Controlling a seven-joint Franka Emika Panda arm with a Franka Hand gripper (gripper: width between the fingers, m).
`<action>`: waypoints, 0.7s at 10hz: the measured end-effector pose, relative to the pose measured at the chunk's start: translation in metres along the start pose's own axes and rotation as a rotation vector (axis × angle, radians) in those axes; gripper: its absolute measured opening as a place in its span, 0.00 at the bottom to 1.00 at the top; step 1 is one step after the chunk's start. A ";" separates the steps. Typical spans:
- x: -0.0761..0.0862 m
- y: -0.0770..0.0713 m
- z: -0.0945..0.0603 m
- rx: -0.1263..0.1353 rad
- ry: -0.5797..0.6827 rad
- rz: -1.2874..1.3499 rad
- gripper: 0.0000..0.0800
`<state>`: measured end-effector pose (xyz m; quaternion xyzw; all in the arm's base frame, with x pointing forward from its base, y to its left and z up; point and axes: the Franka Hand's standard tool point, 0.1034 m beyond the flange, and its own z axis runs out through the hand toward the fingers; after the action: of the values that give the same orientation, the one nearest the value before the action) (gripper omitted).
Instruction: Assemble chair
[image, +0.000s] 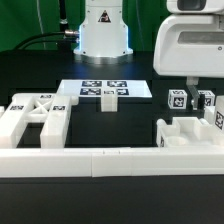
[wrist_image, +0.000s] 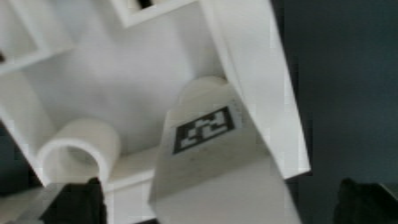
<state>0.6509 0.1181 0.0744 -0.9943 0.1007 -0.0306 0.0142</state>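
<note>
Two-finger gripper (wrist_image: 217, 206) spread wide. Dark fingertips (wrist_image: 71, 203) flank chunky matte-white tagged chair piece (wrist_image: 217, 160), gap on both sides, no contact. Piece's black-and-white square tag (wrist_image: 205, 128) faces wrist camera. Behind it, white chair panel with rounded cut-out (wrist_image: 71, 90).

Exterior view: gripper low over cluster of white chair parts (image: 185, 130) at exterior view's right, just behind long white border rail (image: 100, 160). Cross-braced white chair frame (image: 35, 115) at exterior view's left, well apart. Small white block (image: 108, 103) at edge of marker board (image: 70, 88), centre.
</note>
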 end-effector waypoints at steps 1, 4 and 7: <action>0.000 0.000 0.001 0.000 -0.001 -0.084 0.81; 0.000 0.005 0.002 -0.003 -0.003 -0.282 0.81; 0.000 0.005 0.002 -0.003 -0.004 -0.263 0.49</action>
<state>0.6503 0.1134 0.0720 -0.9990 -0.0307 -0.0301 0.0087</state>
